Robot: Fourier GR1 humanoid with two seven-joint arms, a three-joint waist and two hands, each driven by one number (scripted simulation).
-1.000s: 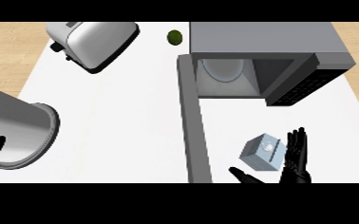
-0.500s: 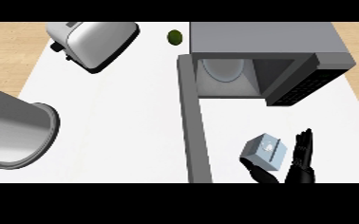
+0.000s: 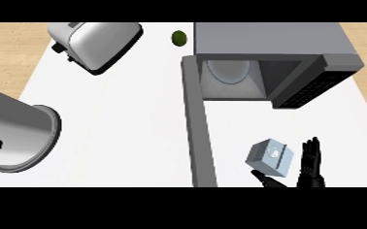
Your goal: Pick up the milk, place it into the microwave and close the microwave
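The milk [image 3: 272,157], a small grey-blue carton with a round mark on its top, stands on the white counter at the lower right. My right hand [image 3: 310,167] rises from the bottom edge just right of it, fingers straight and close to the carton's right side, thumb below the carton. The microwave [image 3: 269,60] stands behind with its cavity open and a round glass plate [image 3: 229,71] inside. Its grey door [image 3: 199,123] swings out toward me, left of the milk. My left hand does not show.
A silver toaster [image 3: 94,42] lies at the back left. A large grey pot [image 3: 22,136] fills the left edge. A small green lime [image 3: 179,38] sits behind the microwave's left corner. The wooden floor shows beyond the counter.
My right hand has sunk lower and shifted slightly right, its thumb now under the carton. The dark shape by the pot at the left edge is nearly gone.
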